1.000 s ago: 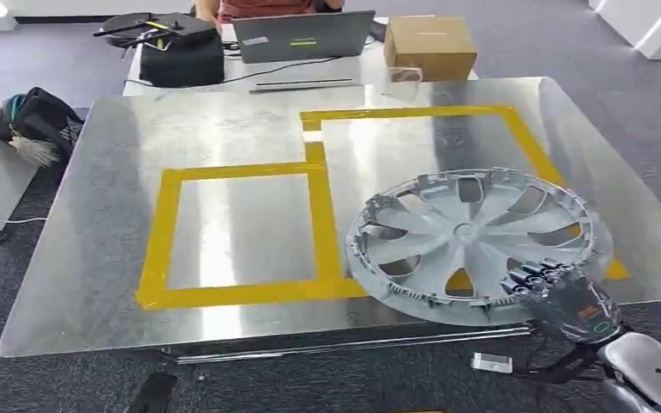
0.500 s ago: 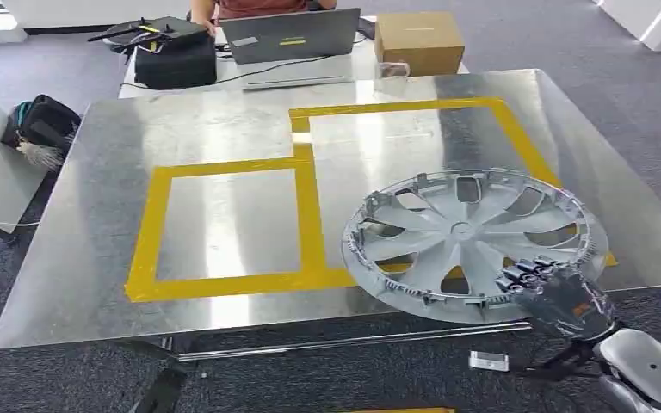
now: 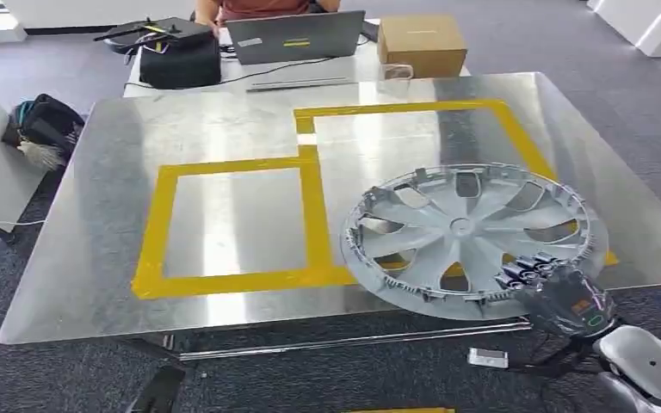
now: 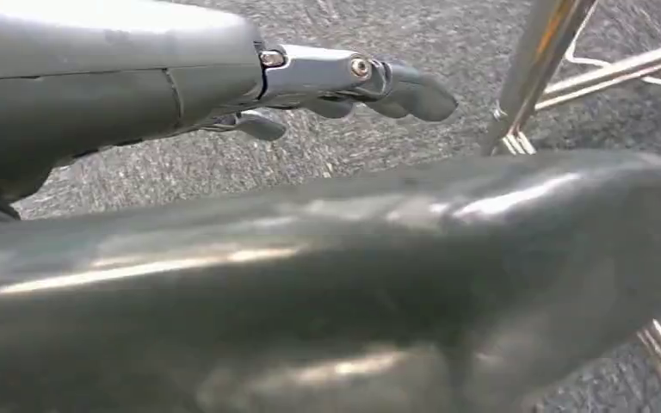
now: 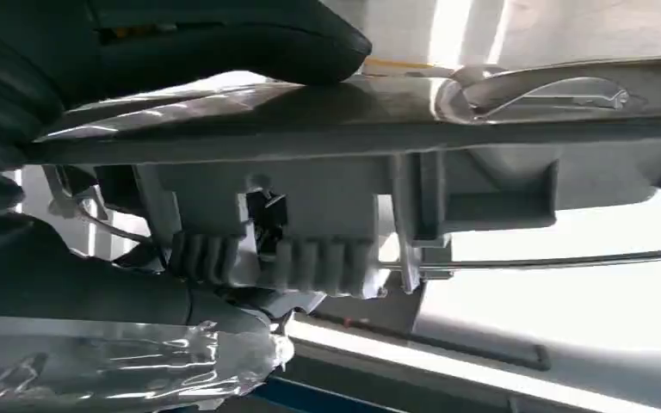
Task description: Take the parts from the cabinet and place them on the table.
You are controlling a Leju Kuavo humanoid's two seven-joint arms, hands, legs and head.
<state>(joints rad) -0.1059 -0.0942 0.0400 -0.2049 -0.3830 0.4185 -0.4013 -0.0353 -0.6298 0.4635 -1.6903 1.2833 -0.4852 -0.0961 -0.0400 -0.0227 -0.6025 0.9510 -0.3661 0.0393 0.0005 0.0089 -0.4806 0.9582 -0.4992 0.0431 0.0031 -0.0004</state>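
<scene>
While right hand (image 3: 559, 292) grips hubcap (image 3: 469, 232), no writing legible.

Hubcap (image 3: 469, 241) shifted slightly — camera moved.

Wheel cover (image 3: 469, 241) over the table's (image 3: 224, 129) near right edge, laptop (image 3: 297, 36) behind.

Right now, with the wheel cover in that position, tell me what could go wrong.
The right hand grips the wheel cover at its near rim only, so it could tip or slip. The cover overhangs the table's near edge; released here, it might slide off. It also straddles the yellow tape, so it may land outside the square.
</scene>
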